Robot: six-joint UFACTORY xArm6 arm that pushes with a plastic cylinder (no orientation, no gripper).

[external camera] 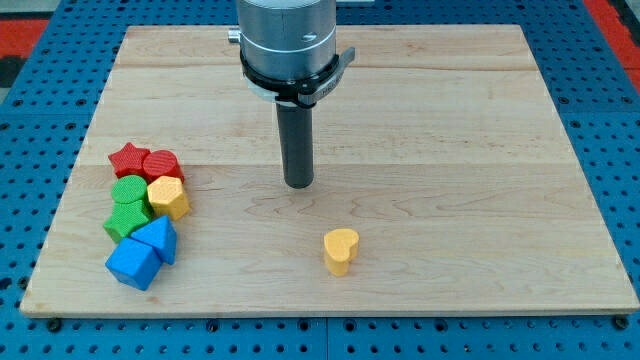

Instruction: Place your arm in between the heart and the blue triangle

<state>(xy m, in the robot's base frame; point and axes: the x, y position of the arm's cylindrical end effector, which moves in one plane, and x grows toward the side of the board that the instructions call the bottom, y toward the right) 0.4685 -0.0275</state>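
Observation:
A yellow heart block (pixel 341 250) lies alone at the lower middle of the wooden board (pixel 450 120). A blue triangle block (pixel 158 238) sits in a cluster at the view's left, touching a blue cube (pixel 133 264) below it. My tip (pixel 299 185) stands near the board's centre, above and slightly left of the heart and well to the right of the blue triangle. It touches no block.
The left cluster also holds a red star (pixel 128 158), a red block (pixel 162 165), two green blocks (pixel 128 190) (pixel 127 219) and a yellow hexagon-like block (pixel 168 197). The board lies on a blue perforated table (pixel 40 120).

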